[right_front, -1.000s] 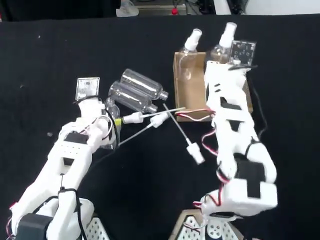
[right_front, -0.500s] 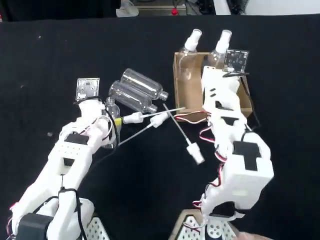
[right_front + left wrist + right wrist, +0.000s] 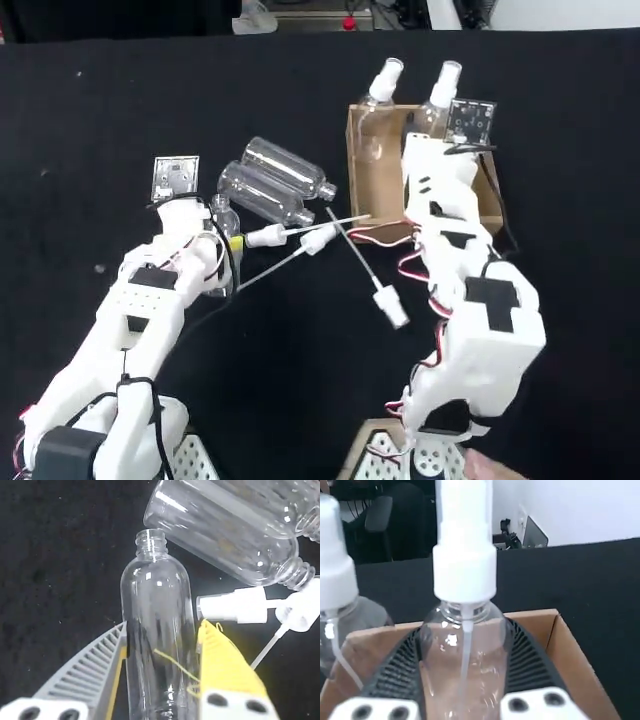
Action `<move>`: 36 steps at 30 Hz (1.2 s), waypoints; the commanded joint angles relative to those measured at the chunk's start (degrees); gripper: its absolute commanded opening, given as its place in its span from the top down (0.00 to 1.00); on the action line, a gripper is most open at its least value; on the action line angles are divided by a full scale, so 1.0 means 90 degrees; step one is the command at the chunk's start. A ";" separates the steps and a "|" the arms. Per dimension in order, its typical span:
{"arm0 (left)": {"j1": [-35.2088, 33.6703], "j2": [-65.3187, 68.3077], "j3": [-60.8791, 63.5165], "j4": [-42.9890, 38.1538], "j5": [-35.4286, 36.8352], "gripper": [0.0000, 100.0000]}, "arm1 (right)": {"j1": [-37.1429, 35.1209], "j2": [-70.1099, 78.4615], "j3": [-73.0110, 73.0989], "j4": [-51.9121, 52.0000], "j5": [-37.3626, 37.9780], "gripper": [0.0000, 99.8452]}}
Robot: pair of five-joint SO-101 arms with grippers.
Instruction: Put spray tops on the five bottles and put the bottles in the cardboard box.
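My left arm [image 3: 135, 320] stretches forward and inward, left gripper [image 3: 162, 629] clamped on an uncapped bottle [image 3: 157, 595] — grey finger [image 3: 95, 665] one side, yellow the other. My right arm [image 3: 455, 250] reaches straight ahead, right gripper [image 3: 465, 635] pressing its black fingers [image 3: 400, 670] against both sides of a capped bottle [image 3: 482, 680].

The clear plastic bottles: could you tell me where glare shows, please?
Left wrist view: the uncapped clear plastic bottle has white glints on its shoulder; high view: the two lying clear bottles carry white streaks; right wrist view: the white-topped clear bottle shows small glints below its neck.
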 commanded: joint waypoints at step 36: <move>-0.0034 -0.0068 -0.0034 -0.0078 0.0049 0.78 | -0.0361 0.0493 -0.0357 -0.1319 -0.0010 0.99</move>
